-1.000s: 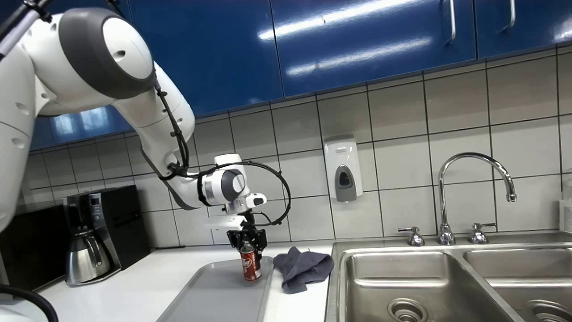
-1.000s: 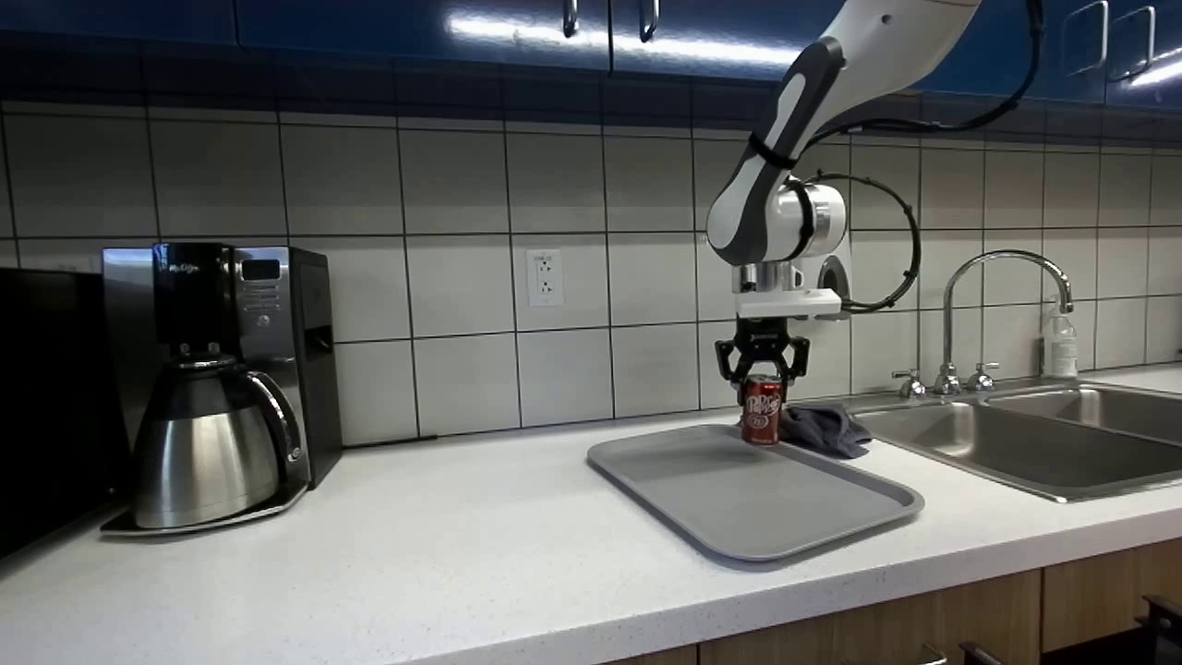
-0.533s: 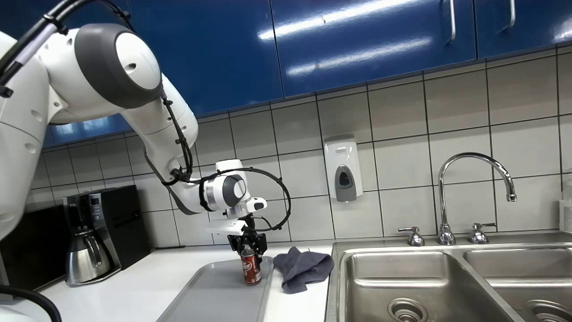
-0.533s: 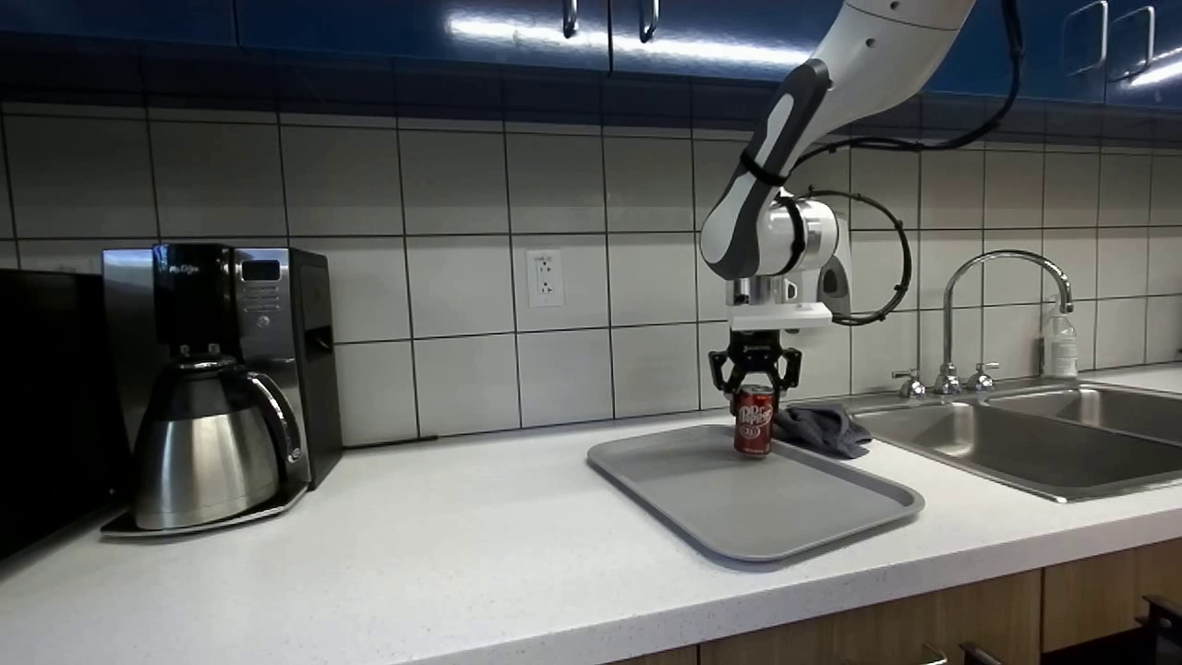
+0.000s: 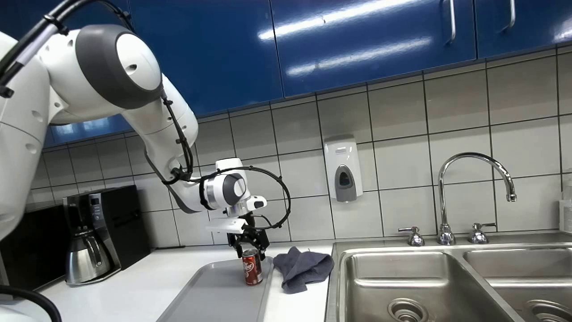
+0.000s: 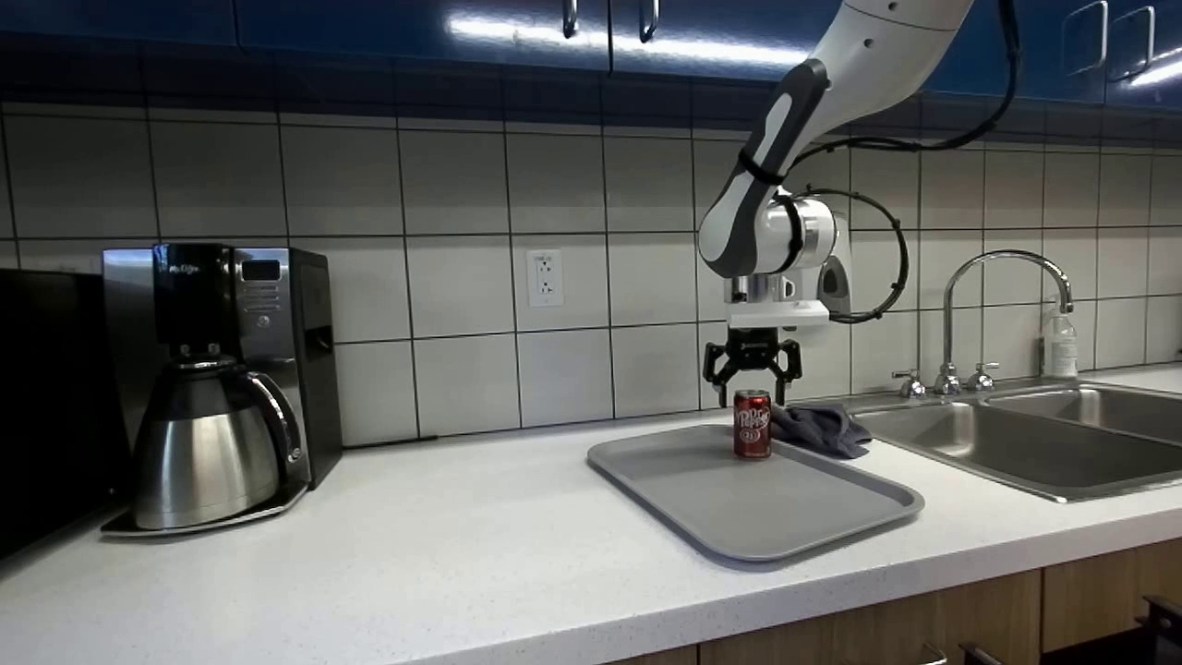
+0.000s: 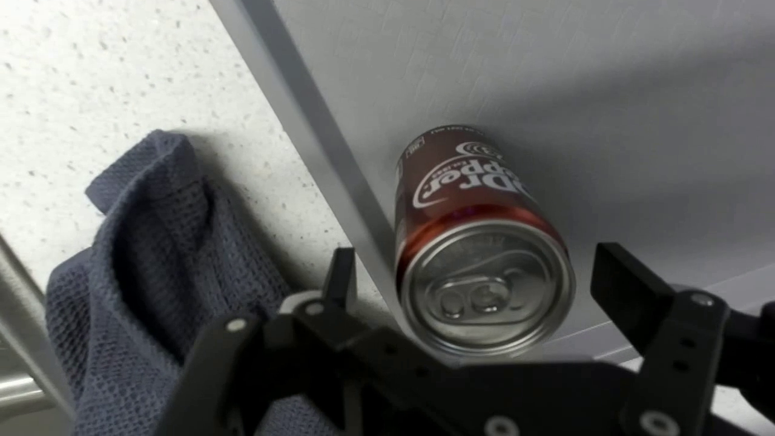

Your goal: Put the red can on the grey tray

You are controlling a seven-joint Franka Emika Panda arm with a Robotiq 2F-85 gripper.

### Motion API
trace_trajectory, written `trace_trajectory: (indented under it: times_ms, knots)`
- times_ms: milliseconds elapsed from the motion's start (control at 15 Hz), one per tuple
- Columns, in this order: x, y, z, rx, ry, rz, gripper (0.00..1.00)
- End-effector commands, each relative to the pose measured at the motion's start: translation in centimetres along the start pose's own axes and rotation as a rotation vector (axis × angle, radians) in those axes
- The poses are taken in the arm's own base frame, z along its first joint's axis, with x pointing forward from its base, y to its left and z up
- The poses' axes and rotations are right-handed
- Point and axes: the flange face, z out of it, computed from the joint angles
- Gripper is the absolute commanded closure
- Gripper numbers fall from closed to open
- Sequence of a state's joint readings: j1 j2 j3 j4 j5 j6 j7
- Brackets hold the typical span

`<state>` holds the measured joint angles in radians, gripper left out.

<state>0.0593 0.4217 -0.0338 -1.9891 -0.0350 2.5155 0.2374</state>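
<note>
The red can (image 6: 753,427) stands upright on the grey tray (image 6: 766,508), close to the edge beside the cloth. Both exterior views show it there, and the can (image 5: 253,270) looks level. In the wrist view the silver lid of the can (image 7: 484,290) faces me, and the tray surface (image 7: 581,54) spreads around its base. My gripper (image 7: 479,275) is open around the can's top, one finger on each side, with a visible gap between the can and each of the fingers (image 7: 629,297). From an exterior view, the gripper (image 6: 752,401) points straight down over it.
A crumpled dark grey cloth (image 5: 304,268) lies on the counter between the tray and the steel sink (image 5: 397,264). A curved faucet (image 5: 473,155) rises behind the sink. The coffee maker (image 6: 319,397) stands farther along the counter. Tiled wall (image 6: 462,277) runs close behind the arm.
The gripper stayed at the same height with the can held, moving it slightly across the tray. Since half a second ago the fingers have spread and let go of the can, which stays standing.
</note>
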Motion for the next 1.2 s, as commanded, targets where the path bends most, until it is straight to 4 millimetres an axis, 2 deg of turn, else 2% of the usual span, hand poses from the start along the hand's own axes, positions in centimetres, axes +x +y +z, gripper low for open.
trace_trajectory:
  times_ms: [0, 333, 1133]
  knots:
    - [-0.5, 0.3, -3.1, 0.016, -0.004, -0.009, 0.00]
    - [-2.1, 2.1, -7.6, 0.058, 0.016, -0.017, 0.00]
    - [-13.2, 11.3, -13.7, 0.084, -0.025, -0.024, 0.00]
